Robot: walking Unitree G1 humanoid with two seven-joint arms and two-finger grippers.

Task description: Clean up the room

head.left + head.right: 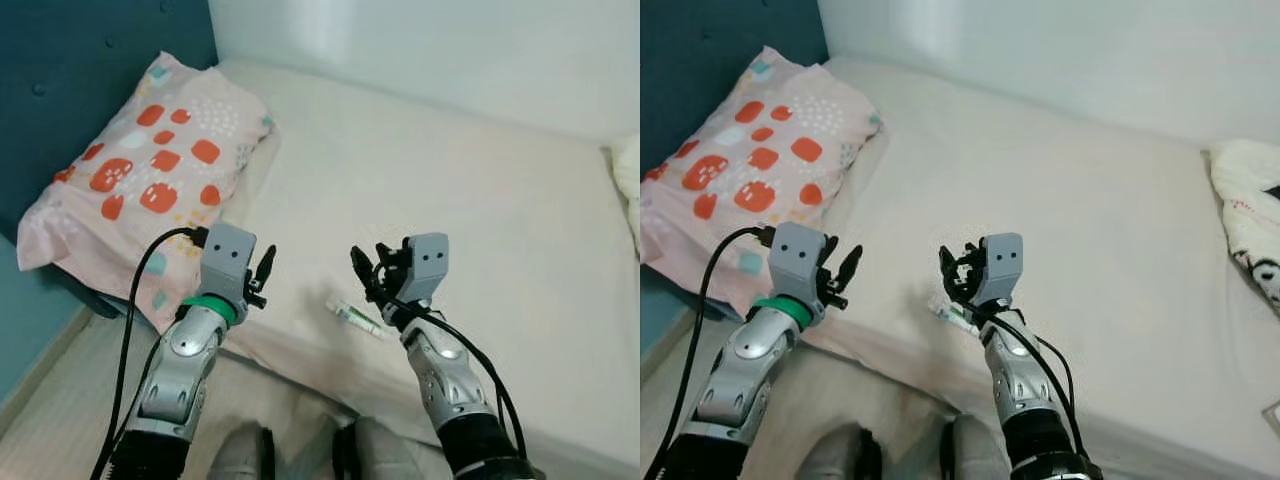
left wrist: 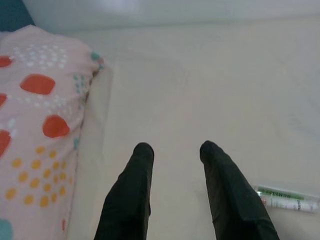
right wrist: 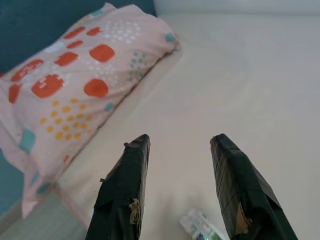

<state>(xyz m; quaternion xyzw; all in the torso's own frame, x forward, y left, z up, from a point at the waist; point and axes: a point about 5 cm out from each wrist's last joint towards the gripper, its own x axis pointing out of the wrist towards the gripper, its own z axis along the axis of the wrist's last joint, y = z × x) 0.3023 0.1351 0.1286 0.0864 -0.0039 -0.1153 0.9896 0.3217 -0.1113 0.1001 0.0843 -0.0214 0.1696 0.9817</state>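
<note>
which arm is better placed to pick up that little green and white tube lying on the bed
Right, probably. The right end effector hangs open nearly above the tube near the bed's front edge. The left end effector, also open, is off to the side, nearer the pillow.

The two head views look forward and steeply down from above the bed (image 1: 430, 190), the robot's own arms rising from the lower edge. They share nearly the whole scene; the right eye sits a little to the side, so the pillow (image 1: 150, 170) slides toward its left border and a patterned cloth (image 1: 1250, 225) comes in at its right. Each wrist camera looks along its own gripper, low and near over the sheet (closer than the head views). The left gripper (image 2: 175, 155) faces up the bed, the right gripper (image 3: 180, 147) toward the pillow. Both catch the small tube (image 2: 285, 198).
</note>
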